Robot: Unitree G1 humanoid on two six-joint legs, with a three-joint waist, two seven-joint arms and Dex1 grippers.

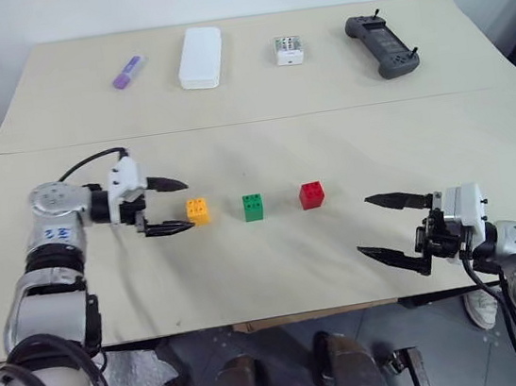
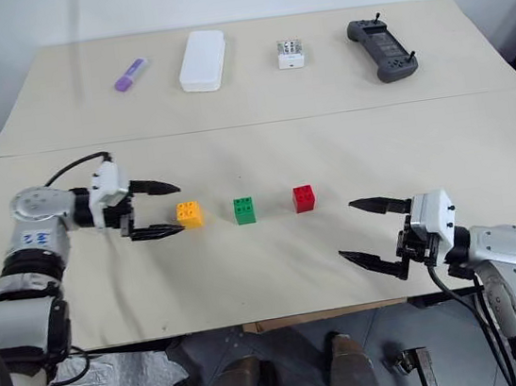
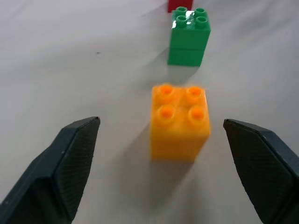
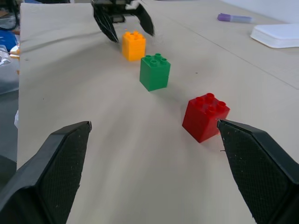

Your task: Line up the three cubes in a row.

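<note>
Our left tool gapes beside the orange cube; our right tool is open too. We judge the cubes light, rigid, slick plastic, best pinched across flat sides.

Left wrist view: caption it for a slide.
Open left gripper just behind the orange cube, with green cube and red cube beyond.

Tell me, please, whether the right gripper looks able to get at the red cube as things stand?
Probably yes. The right gripper is open, pointing toward the red cube, with only bare table between them. The green cube stands apart on the far side, so nothing blocks the way.
</note>
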